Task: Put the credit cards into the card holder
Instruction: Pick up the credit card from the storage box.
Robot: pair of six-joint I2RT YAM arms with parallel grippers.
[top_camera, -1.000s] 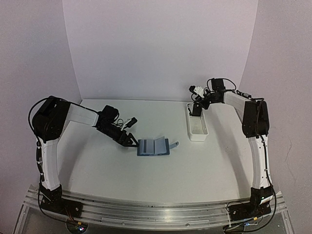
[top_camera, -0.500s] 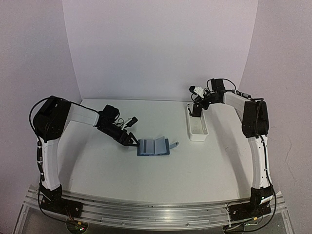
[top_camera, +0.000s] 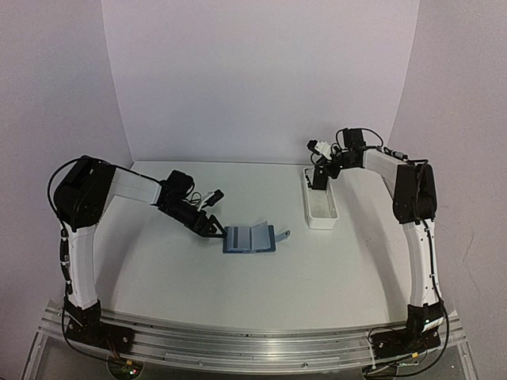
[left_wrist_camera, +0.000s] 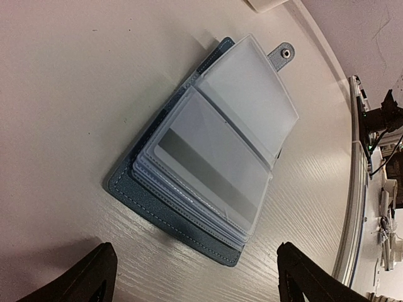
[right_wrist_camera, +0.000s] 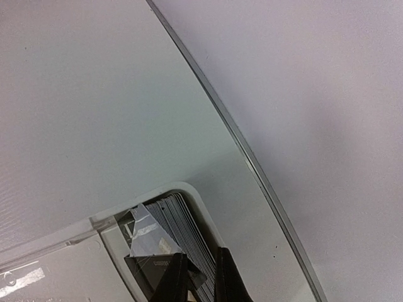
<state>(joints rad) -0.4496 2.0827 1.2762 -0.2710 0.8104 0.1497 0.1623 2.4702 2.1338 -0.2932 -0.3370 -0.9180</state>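
Card holder [left_wrist_camera: 201,151]: blue stitched leather-look cover, glossy clear plastic sleeves [left_wrist_camera: 249,94], shiny metal snap [left_wrist_camera: 286,53]. Table [left_wrist_camera: 75,94]: white, matt, faint wood grain. Tray [top_camera: 322,210]: smooth white plastic. Cards [right_wrist_camera: 186,226]: smooth plastic, slight sheen. My left fingers [left_wrist_camera: 82,280]: matt black.

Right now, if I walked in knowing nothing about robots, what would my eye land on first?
Probably the blue card holder, lying open in the middle of the white table with its clear sleeves fanned out and the left gripper open just beside it. Next, the right gripper dipped into the far end of the white tray at the back right, its fingers close together at a stack of cards.
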